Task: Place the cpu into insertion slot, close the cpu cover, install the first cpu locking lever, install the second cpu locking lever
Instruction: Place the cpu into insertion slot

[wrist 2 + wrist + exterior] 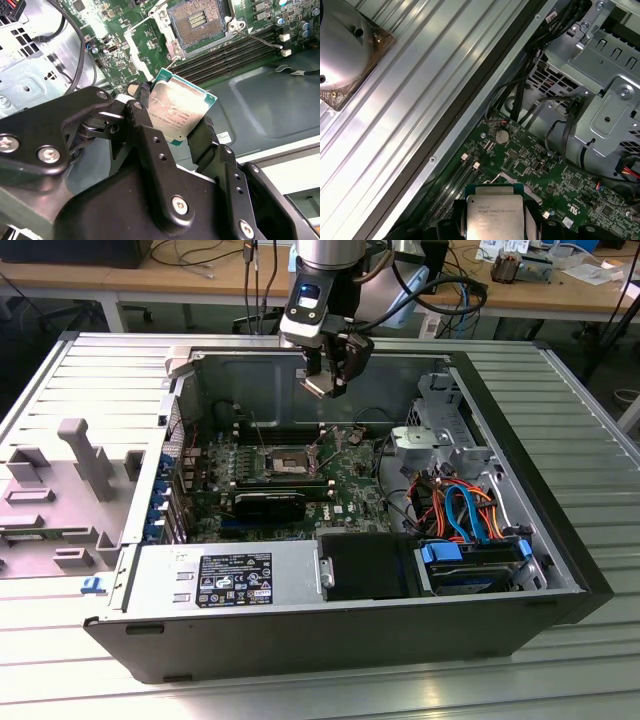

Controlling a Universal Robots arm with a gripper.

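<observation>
- Clamped on one cpu (pixel 181 107), the claw (pixel 326 388) grips it by opposite edges with its two black fingers (pixel 150 140). The chip's dull silver top shows in both wrist views.
- One insertion slot (pixel 285 458) lies on the green motherboard (pixel 350 495), its dark, gold-tinted centre uncovered. The cpu hangs in the air above the board, well apart from the slot.
- Long black memory slots (pixel 225 57) run just beside the socket. In the second wrist view they lie between it and the held chip.
- One black graphics card (pixel 270 505) lies near the slot, and one coin battery (pixel 502 135) sits on the board.
- One open computer case (pixel 300 645) lies on a ribbed metal table (pixel 570 680). It holds the board, a grey power supply (pixel 225 580), a drive cage (pixel 440 440), and blue and orange cables (pixel 465 510).
</observation>
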